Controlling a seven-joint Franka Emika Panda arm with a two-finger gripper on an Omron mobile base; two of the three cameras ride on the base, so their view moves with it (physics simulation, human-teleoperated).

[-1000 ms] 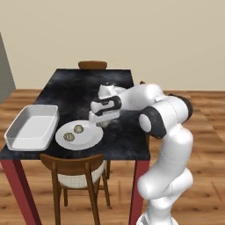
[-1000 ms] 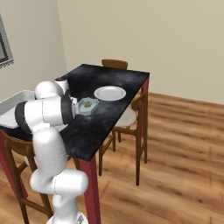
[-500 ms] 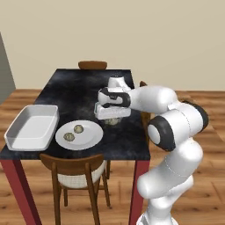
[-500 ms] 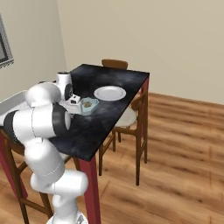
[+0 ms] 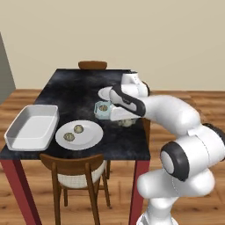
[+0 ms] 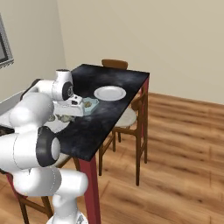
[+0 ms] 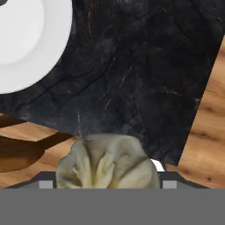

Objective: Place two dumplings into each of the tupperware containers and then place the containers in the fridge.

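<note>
My gripper [image 5: 125,121] hangs low over the black table's [image 5: 74,88] right part, just right of the small pale blue tupperware container [image 5: 104,110], and is shut on a tan dumpling [image 7: 107,165] that fills the space between its fingers. One dumpling [image 5: 104,106] lies in that blue container [image 6: 90,104]. Two more dumplings [image 5: 78,128] rest on a round white plate [image 5: 90,138] near the front edge. The larger deep white container [image 5: 30,127] stands at the front left, nothing in it. A grey slab at the far left edge is probably the fridge [image 5: 3,72].
A second white plate [image 6: 110,92] lies behind the hand. One wooden chair [image 5: 77,169] stands at the table's front, another [image 5: 92,65] at its far end. The table's right edge and the wood floor [image 7: 206,132] are close by.
The arm has swung right from the plate with the two dumplings, past the blue container, carrying a dumpling. Everything on the table stayed put.
</note>
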